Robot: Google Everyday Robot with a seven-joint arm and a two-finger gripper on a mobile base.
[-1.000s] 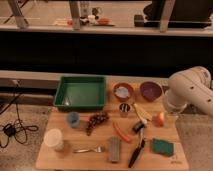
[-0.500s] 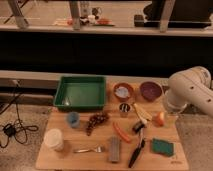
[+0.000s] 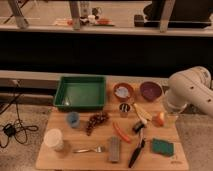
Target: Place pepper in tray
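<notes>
The pepper (image 3: 120, 131) is slim and orange-red. It lies on the wooden table (image 3: 75, 161) near the middle front, between the grapes (image 3: 96, 121) and a small dark object (image 3: 138, 127). The green tray (image 3: 61, 95) stands at the table's back left, and nothing shows in it. My white arm (image 3: 192, 92) comes in from the right edge. My gripper (image 3: 174, 107) is at its lower end, over the table's right edge beside the purple bowl (image 3: 150, 90), well right of the pepper and far from the tray.
A brown bowl (image 3: 123, 91) and metal cup (image 3: 124, 109) stand behind the pepper; a banana (image 3: 141, 112) and orange fruit (image 3: 159, 119) lie between arm and pepper. A blue cup (image 3: 73, 119), white cup (image 3: 54, 139), fork (image 3: 90, 149), grey block (image 3: 115, 150), black-handled tool (image 3: 136, 151) and green sponge (image 3: 162, 146) fill the front.
</notes>
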